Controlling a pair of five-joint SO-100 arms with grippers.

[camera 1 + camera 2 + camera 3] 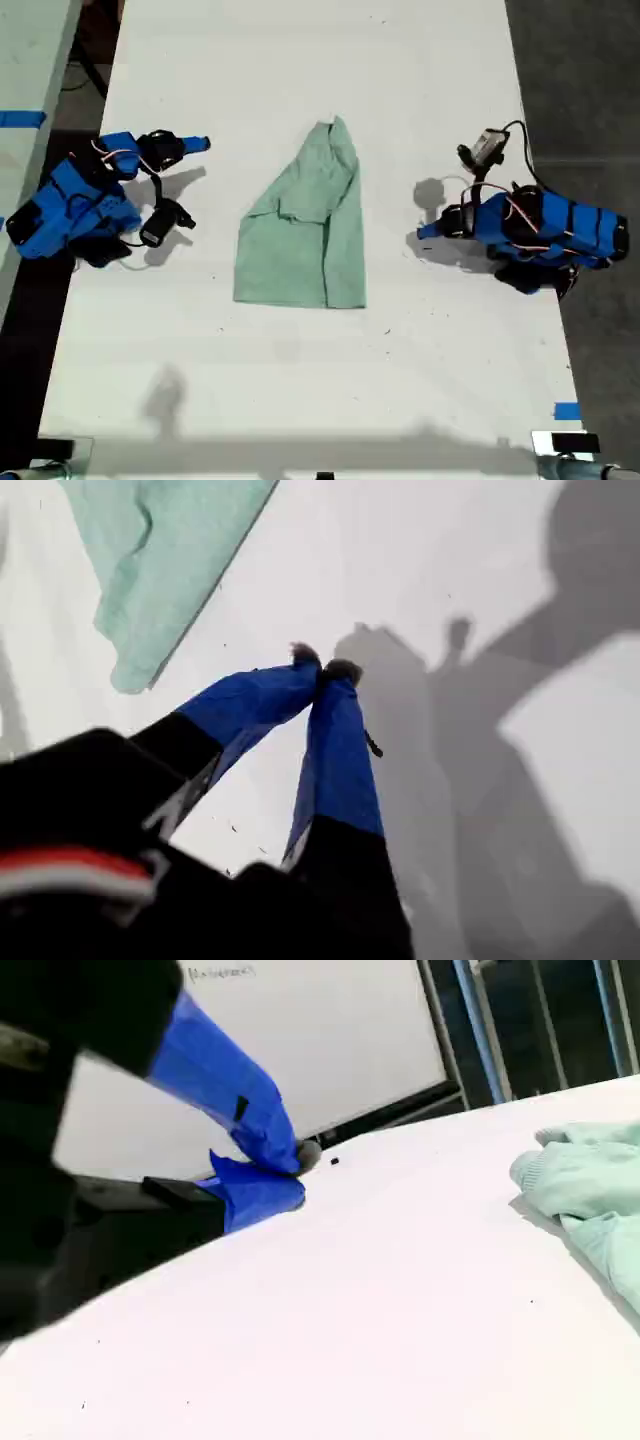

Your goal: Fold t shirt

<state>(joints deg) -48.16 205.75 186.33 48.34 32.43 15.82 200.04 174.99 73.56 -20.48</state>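
Note:
The pale mint-green t shirt (305, 235) lies on the white table (300, 400) between the two blue arms. It is partly folded into a narrow shape, pointed at the far end with a straight hem nearest the camera. My first gripper (425, 230) is at the exterior view's right, pointing toward the shirt, shut and holding nothing. Its wrist view shows the closed tips (322, 665) over bare table, a little way from the shirt's edge (170, 550). My second gripper (200, 144) is at the exterior view's left, shut and empty, resting low near the table (295, 1165), with the shirt (590, 1190) well off to one side.
A blue tape mark (567, 410) sits near the table's front corner at the exterior view's right. Dark floor borders the table on that side. Another pale surface with blue tape (20, 118) stands beyond the table's edge at the exterior view's left.

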